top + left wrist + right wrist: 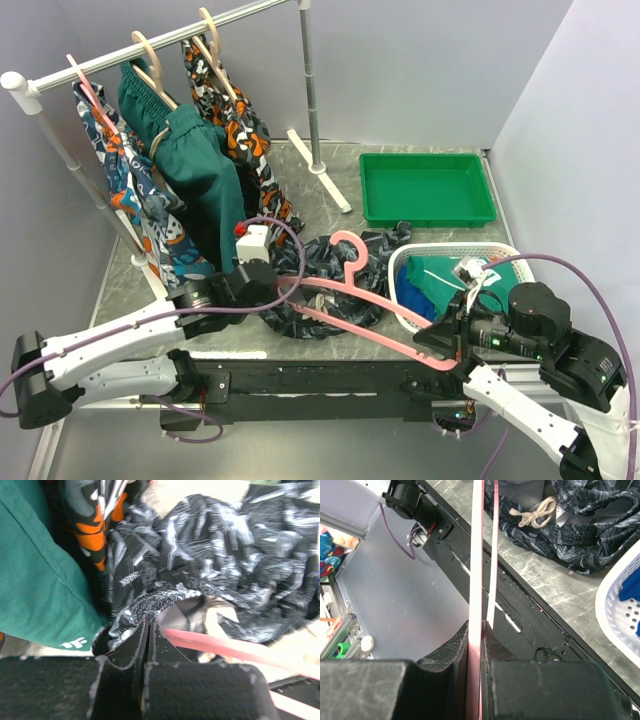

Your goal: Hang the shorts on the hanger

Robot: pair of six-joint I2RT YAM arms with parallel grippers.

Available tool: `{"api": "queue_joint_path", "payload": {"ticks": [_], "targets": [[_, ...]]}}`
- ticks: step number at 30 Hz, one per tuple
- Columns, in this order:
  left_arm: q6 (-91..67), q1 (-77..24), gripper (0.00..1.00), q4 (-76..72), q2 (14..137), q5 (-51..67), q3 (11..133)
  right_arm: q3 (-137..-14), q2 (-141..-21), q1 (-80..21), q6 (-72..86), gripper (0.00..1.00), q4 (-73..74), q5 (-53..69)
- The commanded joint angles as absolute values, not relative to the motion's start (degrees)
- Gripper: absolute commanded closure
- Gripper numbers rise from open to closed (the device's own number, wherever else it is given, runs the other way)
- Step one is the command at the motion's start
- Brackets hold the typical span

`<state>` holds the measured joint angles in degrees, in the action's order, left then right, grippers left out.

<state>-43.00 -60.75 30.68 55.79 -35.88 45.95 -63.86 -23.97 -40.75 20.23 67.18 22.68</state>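
The shorts (385,250), dark with a pale leafy print, lie crumpled on the table's middle. They fill the left wrist view (225,555), and their white drawstring (535,512) shows in the right wrist view. My left gripper (283,288) (149,627) is shut on the ribbed waistband at the shorts' left edge. The pink hanger (350,290) (225,647) runs slantwise over the shorts, its hook toward the back. My right gripper (447,345) (476,627) is shut on the hanger's near right end (476,555), past the table's front edge.
A clothes rack (312,100) at the back left carries green shorts (200,170) on a wooden hanger and orange-blue patterned shorts (235,110) on a pink one, close to my left arm. A green tray (430,218) stands at the back right. In front of it is a white basket (400,270) holding cloth.
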Motion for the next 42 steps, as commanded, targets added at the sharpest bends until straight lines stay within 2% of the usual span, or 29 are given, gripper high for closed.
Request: {"api": "queue_joint_path", "payload": {"ticks": [1,3,7,16,25,29,32,35,36,39,42], "targets": [[-38.8,-61.3,0.99,24.8,49.6,-31.1,45.4,-63.1,-25.7,-41.0,18.9,1.0,61.7,27.2],[-37.8,-61.3,0.99,21.9,48.3,-28.1,44.5,-60.9,-25.8,-41.0,19.7,1.0,59.1,26.8],[-37.4,-61.3,0.99,20.3,47.4,-25.6,43.9,-50.5,-22.6,-41.0,20.7,1.0,44.1,29.6],[-43.1,-61.5,0.99,19.9,46.5,-24.1,43.3,-27.5,-5.9,-41.0,29.9,1.0,17.3,22.1],[-46.8,-61.5,0.98,20.7,51.7,-24.6,48.0,-15.0,1.2,-41.0,30.3,1.0,9.2,13.5],[-45.8,-61.5,0.88,21.4,53.7,-24.1,49.8,-14.0,1.5,-41.1,29.2,1.0,9.5,9.9],[-43.9,-61.5,0.76,21.7,53.8,-21.9,50.9,-13.6,0.7,-41.0,28.8,1.0,8.5,10.4],[-41.3,-61.5,0.55,21.2,53.7,-21.0,51.9,-13.0,0.4,-41.0,28.7,1.0,7.7,10.6],[-40.2,-61.5,0.39,21.4,54.0,-20.9,52.1,-12.9,0.4,-41.0,28.5,1.0,7.6,10.7],[-38.2,-61.5,0.34,22.5,55.6,-22.3,55.3,-12.9,0.3,-41.1,28.4,1.0,7.6,11.4],[-35.3,-61.5,0.35,20.3,56.4,-21.9,56.7,-13.0,0.3,-41.0,28.3,1.0,7.6,11.9]]}}
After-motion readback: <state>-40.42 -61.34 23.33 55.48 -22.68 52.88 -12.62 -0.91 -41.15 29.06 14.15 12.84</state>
